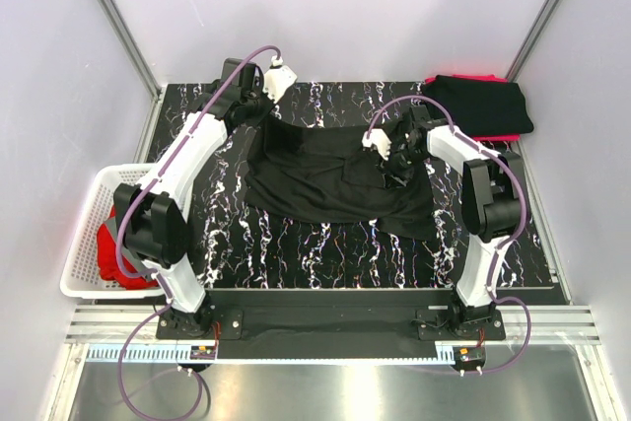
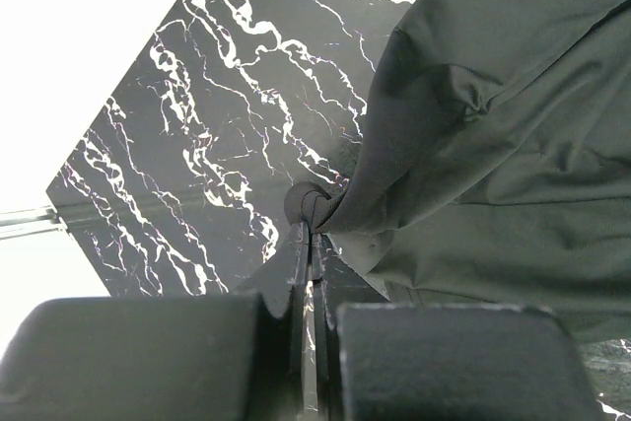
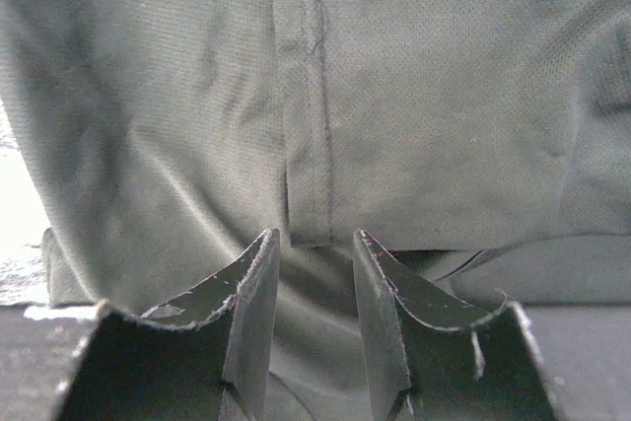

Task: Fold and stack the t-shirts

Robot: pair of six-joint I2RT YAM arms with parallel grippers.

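A black t-shirt [image 1: 335, 184] lies spread and rumpled on the marbled table. My left gripper [image 1: 258, 115] is shut on its far left corner and holds that corner up; the left wrist view shows the jaws [image 2: 313, 219] pinching a bunched fold of the shirt [image 2: 493, 145]. My right gripper [image 1: 394, 160] is over the shirt's right part. In the right wrist view it [image 3: 315, 239] is open and empty, its fingers just in front of a stitched hem [image 3: 306, 145] of the shirt [image 3: 444, 96].
A folded stack, a black shirt [image 1: 483, 105] over a red one [image 1: 498, 138], lies at the back right corner. A white slatted basket [image 1: 84, 234] at the left edge holds a red shirt [image 1: 110, 251]. Walls close in the table.
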